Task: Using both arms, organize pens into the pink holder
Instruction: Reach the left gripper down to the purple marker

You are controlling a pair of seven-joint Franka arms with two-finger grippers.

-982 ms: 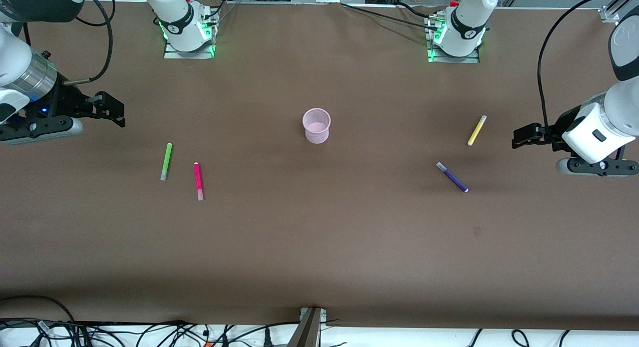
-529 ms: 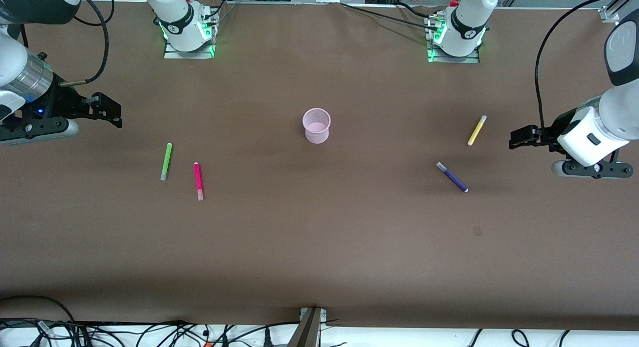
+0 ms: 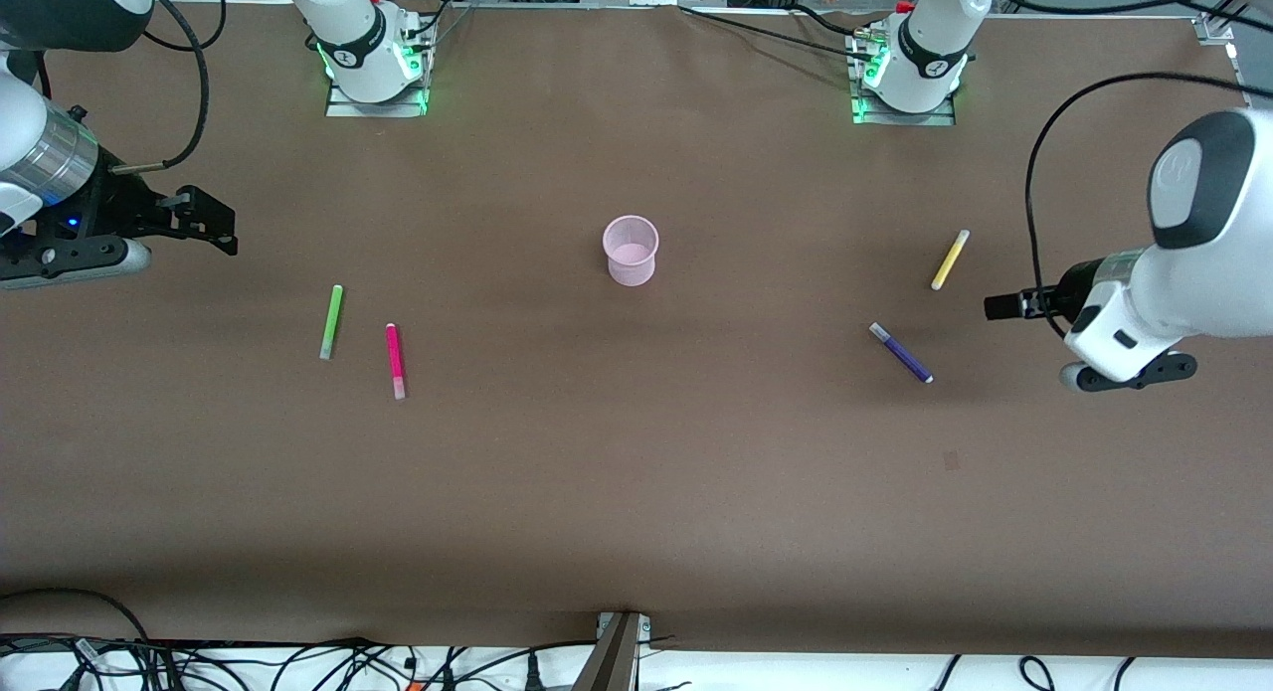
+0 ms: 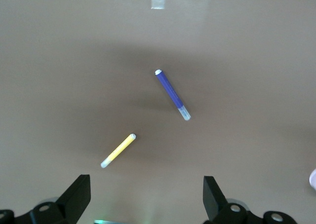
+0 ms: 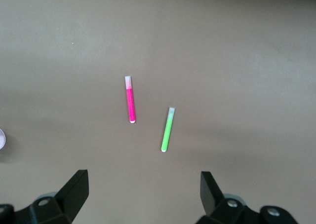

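The big brown table (image 3: 636,492) has all four pens lying flat. The left tool (image 3: 1002,305) has swung lower toward the purple pen (image 3: 901,353) and yellow pen (image 3: 950,259), so I think a grab comes next. Its fingers are wide. The right tool (image 3: 214,224) also wide, barely moved, over the table near the green pen (image 3: 331,321) and pink pen (image 3: 395,360). The pink holder (image 3: 631,251) stands empty in the middle. The purple pen slants; the others point roughly toward the arms' bases.

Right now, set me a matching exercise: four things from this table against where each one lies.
Things:
1. green pen
2. yellow pen
3. pink holder
4. dark purple pen

Places:
A. mid-table, upright
B. beside the magenta pen, toward the right arm's end
C. nearer the front camera than the yellow pen
D. toward the left arm's end, farther from the front camera than the purple one

Pairs: 1-B, 2-D, 3-A, 4-C
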